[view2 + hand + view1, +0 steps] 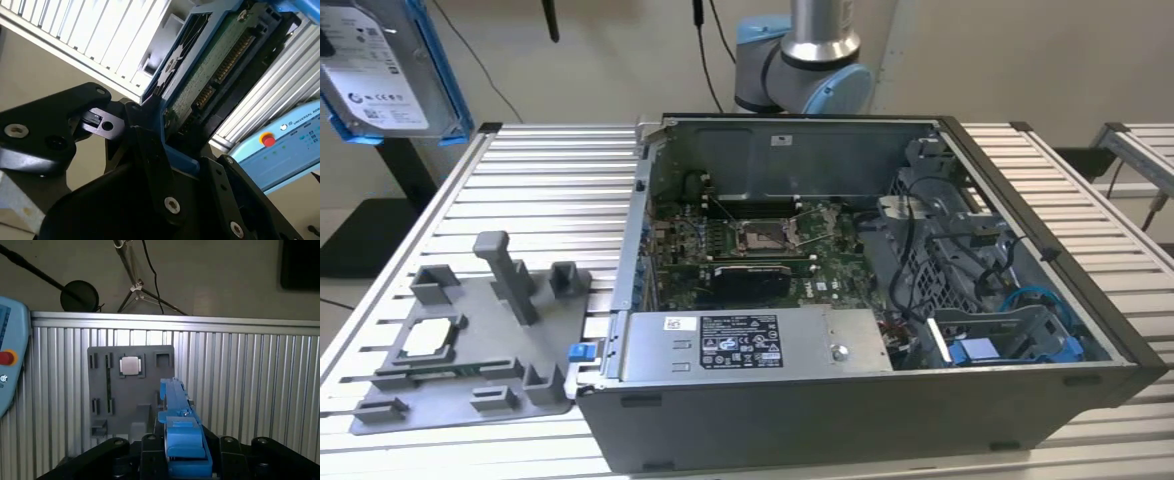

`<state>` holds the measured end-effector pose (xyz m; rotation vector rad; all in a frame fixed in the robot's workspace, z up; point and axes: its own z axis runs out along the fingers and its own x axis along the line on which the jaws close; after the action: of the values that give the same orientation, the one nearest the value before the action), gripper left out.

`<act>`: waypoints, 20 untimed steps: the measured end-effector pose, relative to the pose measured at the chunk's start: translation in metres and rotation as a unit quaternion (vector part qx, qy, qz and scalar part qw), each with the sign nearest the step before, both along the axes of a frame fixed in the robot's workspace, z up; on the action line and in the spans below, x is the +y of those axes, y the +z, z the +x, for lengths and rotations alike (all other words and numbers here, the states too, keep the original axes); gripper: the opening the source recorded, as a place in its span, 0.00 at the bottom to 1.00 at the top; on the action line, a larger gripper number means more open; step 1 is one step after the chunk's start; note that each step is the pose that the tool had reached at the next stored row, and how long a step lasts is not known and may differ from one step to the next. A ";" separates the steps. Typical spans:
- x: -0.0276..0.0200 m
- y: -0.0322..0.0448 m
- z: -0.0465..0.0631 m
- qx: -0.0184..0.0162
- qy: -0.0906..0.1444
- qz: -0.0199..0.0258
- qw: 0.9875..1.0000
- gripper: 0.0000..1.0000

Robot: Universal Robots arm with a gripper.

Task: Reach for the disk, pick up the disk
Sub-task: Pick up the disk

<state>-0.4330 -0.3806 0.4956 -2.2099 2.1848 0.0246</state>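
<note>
The disk [380, 70], silver with a white label and a blue bracket, hangs high at the exterior view's upper left, off the table. In the second wrist view its green circuit-board underside [215, 65] faces the camera, and my gripper [167, 137] is shut on its blue-framed edge with black fingers [145, 130] on either side. In the first wrist view the disk [175, 405] stands edge-on, rising from my gripper [182, 445] above the slatted table.
An open computer case [1067, 400] fills the table's middle, with a long silver box [747, 345] along its front. A grey fixture plate [480, 350] [150, 385] holds a small silver chip [430, 338] [131, 365]. A blue pendant [280, 145] lies nearby. The arm's base [807, 60] stands behind the case.
</note>
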 end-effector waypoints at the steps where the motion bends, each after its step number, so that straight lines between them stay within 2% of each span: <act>1: 0.0000 0.0000 0.003 0.000 0.000 0.000 1.000 0.00; 12: 0.0000 -0.0001 0.034 0.000 0.000 0.000 1.000 0.00; 20: 0.0000 0.0000 0.063 0.000 0.000 0.000 1.000 0.00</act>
<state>-0.3700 -0.3806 0.4956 -2.2100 2.1848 0.0247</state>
